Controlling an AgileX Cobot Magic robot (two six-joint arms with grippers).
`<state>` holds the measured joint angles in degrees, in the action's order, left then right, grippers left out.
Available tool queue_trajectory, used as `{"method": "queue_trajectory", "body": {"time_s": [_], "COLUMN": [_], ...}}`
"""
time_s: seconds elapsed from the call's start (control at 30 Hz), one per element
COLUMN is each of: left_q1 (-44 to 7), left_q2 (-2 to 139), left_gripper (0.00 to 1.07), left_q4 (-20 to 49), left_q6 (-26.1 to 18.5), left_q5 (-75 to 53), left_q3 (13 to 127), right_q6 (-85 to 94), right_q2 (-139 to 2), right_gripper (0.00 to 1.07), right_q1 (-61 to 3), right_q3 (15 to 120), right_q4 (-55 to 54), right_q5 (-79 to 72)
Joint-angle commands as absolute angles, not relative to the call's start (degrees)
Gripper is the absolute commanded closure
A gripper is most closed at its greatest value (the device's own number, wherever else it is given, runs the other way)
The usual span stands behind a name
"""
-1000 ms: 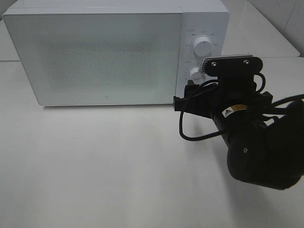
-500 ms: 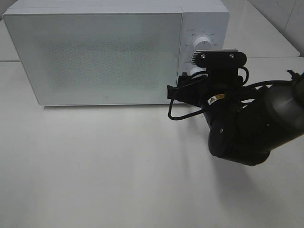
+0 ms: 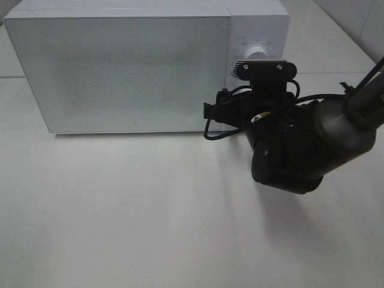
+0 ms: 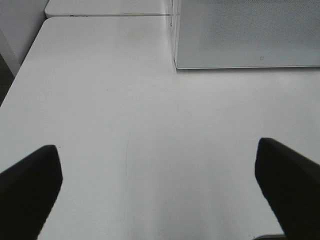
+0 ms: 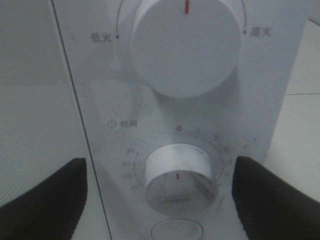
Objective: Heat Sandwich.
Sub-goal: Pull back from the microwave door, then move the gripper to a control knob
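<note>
The white microwave (image 3: 120, 66) stands at the back of the table with its door shut. The sandwich is out of view. My right arm (image 3: 300, 150) reaches up to the control panel, and its wrist camera mount (image 3: 267, 69) covers the lower knob in the exterior high view. In the right wrist view my right gripper (image 5: 160, 165) is open, with one dark finger (image 5: 45, 200) on each side of the lower timer knob (image 5: 177, 172) and not touching it. My left gripper (image 4: 157, 147) is open over bare table, holding nothing.
The upper power knob (image 3: 257, 52) shows above the wrist mount. A round button (image 5: 177, 231) sits under the timer knob. The microwave's front corner (image 4: 176, 65) lies ahead of the left gripper. White table (image 3: 120, 210) spreads in front of the microwave.
My right arm has moved left and closer to the microwave's control panel, and its wrist mount now hides the lower knob. Both grippers have kept the same opening.
</note>
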<state>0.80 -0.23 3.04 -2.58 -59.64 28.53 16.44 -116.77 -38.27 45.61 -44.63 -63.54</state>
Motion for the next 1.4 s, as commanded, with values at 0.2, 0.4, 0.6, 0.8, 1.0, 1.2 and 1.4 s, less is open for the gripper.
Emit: {"method": "queue_trajectory", "body": {"time_s": [0.2,0.4,0.6,0.8,1.0,1.2,1.4], "left_q1": [1.0,1.0,1.0,1.0,1.0,1.0,1.0], "left_q2": [-1.8,-1.8,-1.8,-1.8,-1.8,-1.8,-1.8], "left_gripper": [0.03,0.03,0.03,0.03,0.03,0.03,0.03], "left_q4": [3.4,3.4,3.4,3.4,3.4,3.4,3.4], "left_q6": [-2.2,-2.2,-2.2,-2.2,-2.2,-2.2,-2.2], "left_q5": [-58.9,-58.9,-58.9,-58.9,-58.9,-58.9,-58.9], "left_q3": [28.4,28.4,28.4,28.4,28.4,28.4,28.4], "right_q6": [16.4,16.6,17.9,18.1,18.1,18.1,18.1], "right_q2": [-117.4,-118.2,-117.3,-117.2,-117.2,-117.2,-117.2], "right_gripper": [0.33,0.38,0.38,0.41,0.61,0.99,1.01], "right_q1": [-38.0,-38.0,-38.0,-38.0,-38.0,-38.0,-38.0], "right_q3": [46.1,46.1,46.1,46.1,46.1,46.1,46.1], "right_q4": [-44.0,-44.1,-44.2,-44.1,-44.1,-44.2,-44.2], "right_q5": [-63.7,-64.1,-64.6,-64.7,-64.7,-65.3,-65.5]}}
